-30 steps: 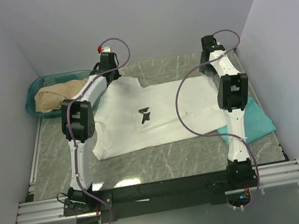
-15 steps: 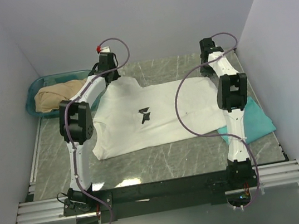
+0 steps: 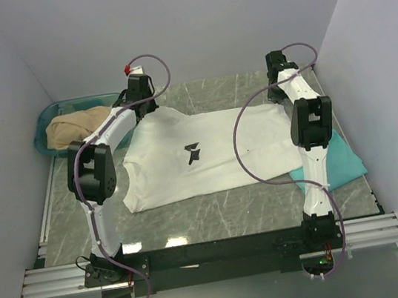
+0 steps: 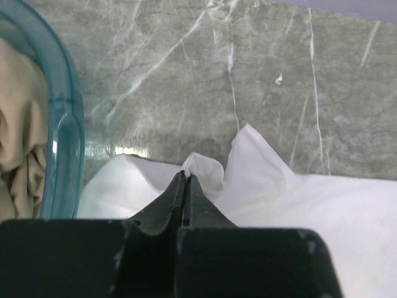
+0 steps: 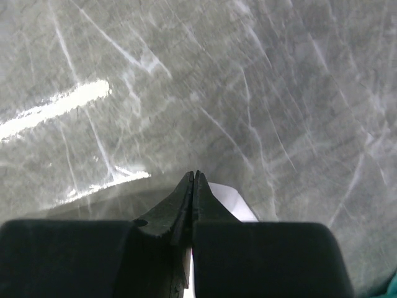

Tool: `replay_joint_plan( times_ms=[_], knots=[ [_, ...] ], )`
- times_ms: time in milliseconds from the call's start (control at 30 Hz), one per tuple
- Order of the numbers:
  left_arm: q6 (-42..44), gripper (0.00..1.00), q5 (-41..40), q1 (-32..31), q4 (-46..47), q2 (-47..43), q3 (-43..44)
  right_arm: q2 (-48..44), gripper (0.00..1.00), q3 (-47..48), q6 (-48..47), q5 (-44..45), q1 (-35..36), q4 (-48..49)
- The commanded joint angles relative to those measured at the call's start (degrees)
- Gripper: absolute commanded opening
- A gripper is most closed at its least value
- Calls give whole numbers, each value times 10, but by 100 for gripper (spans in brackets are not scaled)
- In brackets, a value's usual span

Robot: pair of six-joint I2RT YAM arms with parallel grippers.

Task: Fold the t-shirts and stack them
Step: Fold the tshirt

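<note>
The white t-shirt [image 3: 207,155] lies spread flat on the table, its small black chest print [image 3: 192,152] facing up. My left gripper [image 4: 185,176] is shut on a raised fold of the white t-shirt [image 4: 273,195] at its far left corner. At the shirt's far right corner my right gripper [image 5: 193,174] is shut on the cloth edge, and a bit of the white t-shirt [image 5: 234,202] shows beside the fingers. The teal-green t-shirt [image 3: 342,161] lies by the right arm, partly under the white one.
A teal plastic basket [image 3: 45,119] holding beige cloth [image 3: 76,126] stands at the far left; its rim [image 4: 67,143] is close to my left gripper. Grey walls enclose the marble table [image 3: 216,214] on three sides.
The left arm's elbow has swung outward to the left while its wrist stayed at the shirt's far corner. The right arm has barely moved.
</note>
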Motion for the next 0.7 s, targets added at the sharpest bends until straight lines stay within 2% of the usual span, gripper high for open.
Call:
replay_joint_plan(
  times_ms=[0,433,667],
  knots=[
    [-16,1,5,-13,36,-74,-38,-75,0,-26,-5,21,18,27],
    [-69,0,-68,-66,62,-282,-274,-158,0,-129,3,24,20,66],
    [-98,0,-82,-91,63,-390,-374,-219,0,-211,17,22,19,90]
  ],
)
